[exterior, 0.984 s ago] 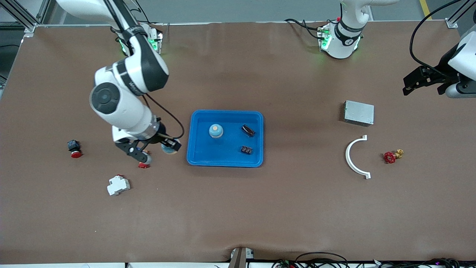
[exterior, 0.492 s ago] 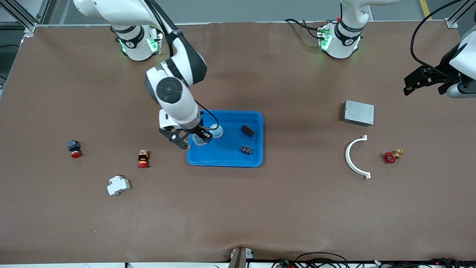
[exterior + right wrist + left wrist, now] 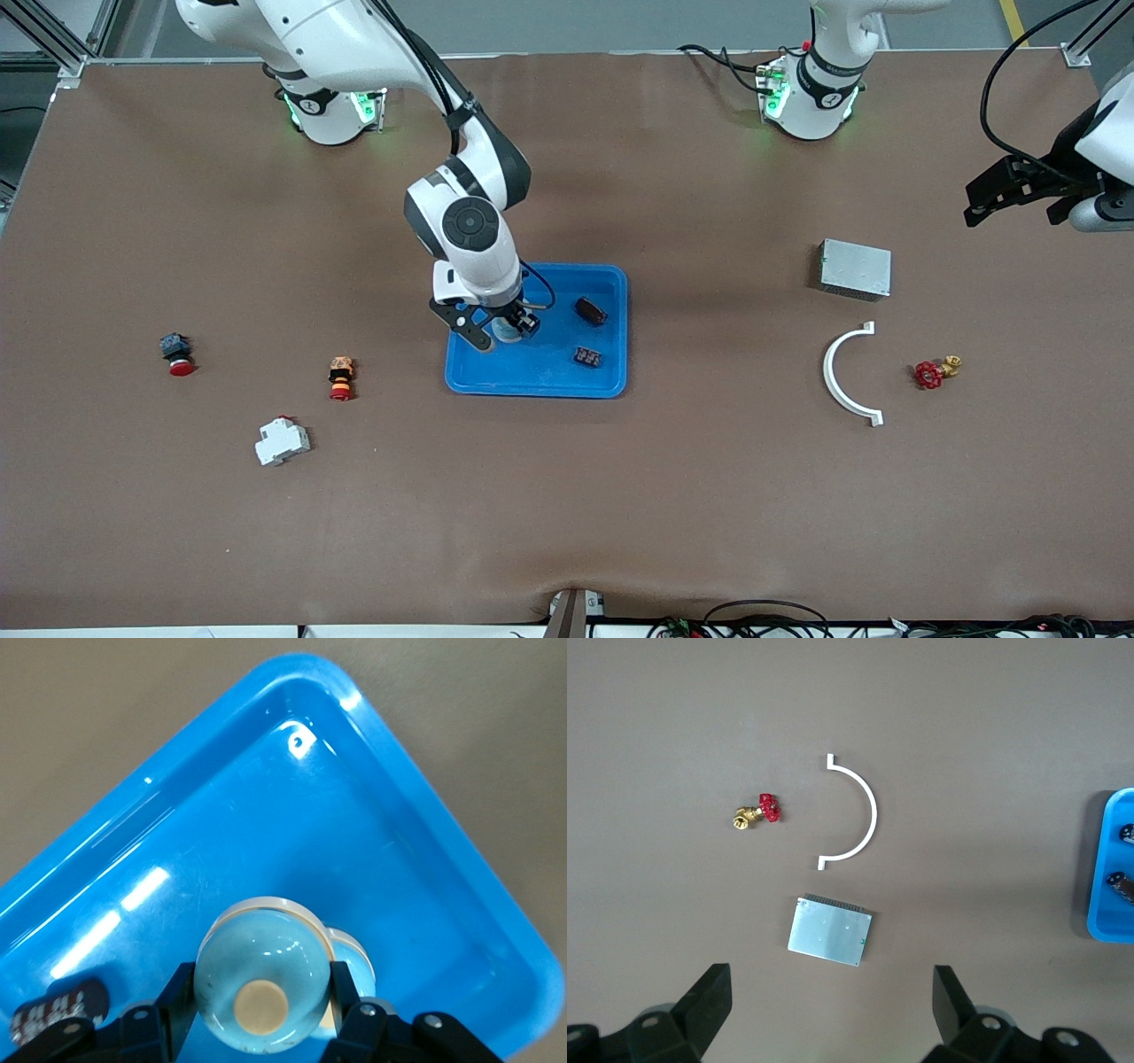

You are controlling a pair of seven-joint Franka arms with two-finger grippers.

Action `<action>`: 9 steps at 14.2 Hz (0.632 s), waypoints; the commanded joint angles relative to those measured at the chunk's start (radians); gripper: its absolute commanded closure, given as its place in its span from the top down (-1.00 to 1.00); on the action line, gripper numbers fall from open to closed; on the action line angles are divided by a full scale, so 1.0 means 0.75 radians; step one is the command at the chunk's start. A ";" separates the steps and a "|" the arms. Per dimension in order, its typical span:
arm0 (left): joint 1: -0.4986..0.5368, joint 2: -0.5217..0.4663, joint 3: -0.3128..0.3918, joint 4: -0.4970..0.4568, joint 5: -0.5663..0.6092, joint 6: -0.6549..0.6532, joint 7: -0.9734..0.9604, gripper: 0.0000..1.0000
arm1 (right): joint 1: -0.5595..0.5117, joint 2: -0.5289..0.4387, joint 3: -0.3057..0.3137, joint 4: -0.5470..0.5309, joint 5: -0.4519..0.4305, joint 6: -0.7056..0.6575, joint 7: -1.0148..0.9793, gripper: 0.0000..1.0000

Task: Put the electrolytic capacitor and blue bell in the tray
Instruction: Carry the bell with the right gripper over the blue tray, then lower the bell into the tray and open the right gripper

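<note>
Right gripper (image 3: 502, 333) clamped on a blue bell (image 3: 261, 979), over the blue tray (image 3: 540, 383).
Bell sits between the fingers (image 3: 177, 992), dome and tan knob facing the wrist camera; a second pale-blue round thing (image 3: 353, 958) peeks out just beside it, possibly another bell, mostly hidden. In the tray: two small dark parts, one (image 3: 591, 310) farther from the front camera than the other (image 3: 586, 356); either could be the capacitor, can't confirm. Left gripper (image 3: 833, 1010) spread wide, holding nothing, waiting over the left arm's end of the table, above a grey metal box (image 3: 855, 268), a white curved bracket (image 3: 842, 377) and a red-handled brass valve (image 3: 932, 371). Toward the right arm's end: two red pushbuttons (image 3: 177, 353) (image 3: 340, 377) and a white breaker (image 3: 282, 440).
</note>
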 commanded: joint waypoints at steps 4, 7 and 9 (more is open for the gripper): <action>0.019 0.002 -0.011 0.016 -0.026 -0.018 0.018 1.00 | -0.006 0.053 -0.021 0.029 -0.029 0.049 0.032 -1.00; 0.019 0.002 -0.011 0.014 -0.028 -0.018 0.018 1.00 | -0.012 0.092 -0.023 0.066 -0.053 0.051 0.032 -1.00; 0.019 0.000 -0.013 0.014 -0.028 -0.018 0.018 1.00 | -0.022 0.107 -0.023 0.086 -0.055 0.051 0.032 -1.00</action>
